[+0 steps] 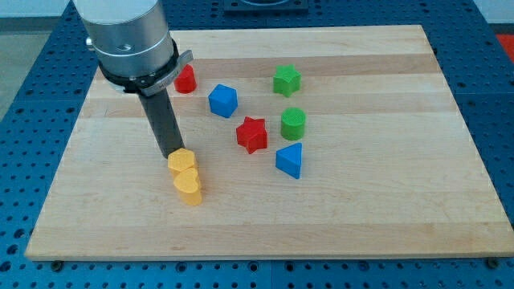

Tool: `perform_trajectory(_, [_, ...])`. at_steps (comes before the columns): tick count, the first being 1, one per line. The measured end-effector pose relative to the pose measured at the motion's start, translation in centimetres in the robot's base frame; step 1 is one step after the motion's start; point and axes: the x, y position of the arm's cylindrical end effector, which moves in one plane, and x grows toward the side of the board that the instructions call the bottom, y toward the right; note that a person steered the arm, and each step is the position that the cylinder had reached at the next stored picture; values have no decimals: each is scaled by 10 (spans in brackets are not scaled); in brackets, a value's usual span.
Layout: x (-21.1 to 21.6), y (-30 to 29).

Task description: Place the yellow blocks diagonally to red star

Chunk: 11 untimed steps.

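The red star lies near the board's middle. Two yellow blocks touch each other to its lower left: a yellow hexagonal block and, just below it, a yellow heart-shaped block. My tip stands at the upper left edge of the upper yellow block, touching or nearly touching it. The rod rises from there to the arm's grey body at the view's top left.
A red cylinder sits by the arm's body. A blue cube lies upper left of the star. A green star-shaped block, a green cylinder and a blue triangle stand right of the star. The wooden board lies on a blue perforated table.
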Motion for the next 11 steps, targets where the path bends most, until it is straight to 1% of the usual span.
perform_trajectory(1, [23,-12])
perform_trajectory(2, [60,-12])
perform_trajectory(3, [83,-12])
perform_trajectory(4, [92,-12])
perform_trajectory(5, [83,-15])
perform_trajectory(6, [75,-29])
perform_trajectory(7, [44,-35])
perform_trajectory(8, [66,0])
perform_trajectory(9, [83,11])
perform_trajectory(10, [94,20])
perform_trajectory(11, [88,40])
